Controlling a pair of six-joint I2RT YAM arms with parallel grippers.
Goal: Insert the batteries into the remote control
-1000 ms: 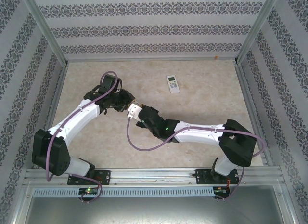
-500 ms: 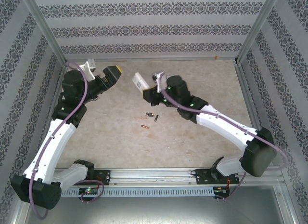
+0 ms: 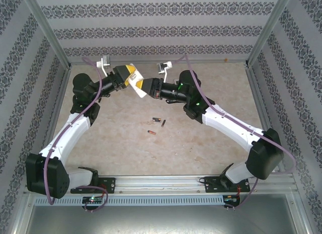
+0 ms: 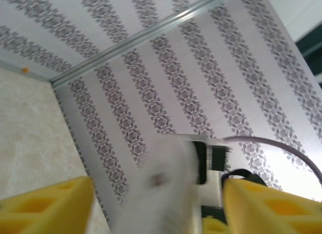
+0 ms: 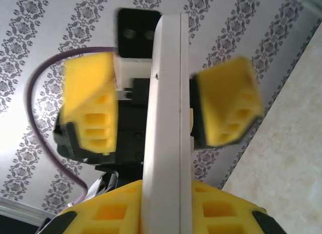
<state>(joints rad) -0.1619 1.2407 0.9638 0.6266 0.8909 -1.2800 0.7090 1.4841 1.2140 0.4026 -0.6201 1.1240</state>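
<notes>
The white remote control (image 3: 139, 89) is held up in the air above the back of the table, with my right gripper (image 3: 151, 88) shut on one end of it. In the right wrist view the remote control (image 5: 168, 93) stands edge-on between the yellow pads of my right gripper (image 5: 166, 204). My left gripper (image 3: 132, 78) faces it from the left, open, its fingers (image 5: 90, 113) on either side of the remote's far end with gaps showing. In the left wrist view the remote control (image 4: 166, 178) is a white blur between the pads of my left gripper (image 4: 158, 209). The batteries (image 3: 159, 122) lie on the table, one (image 3: 151, 132) slightly nearer.
The beige table (image 3: 216, 88) is fenced by patterned walls at the left, back and right, with metal posts at the corners. Both arms reach up and inward over the table's middle. A small orange speck (image 3: 227, 59) sits at the back wall.
My left gripper has risen to the remote's free end. The right gripper has shifted slightly left with the remote. A second ago both grippers were low over the table.
</notes>
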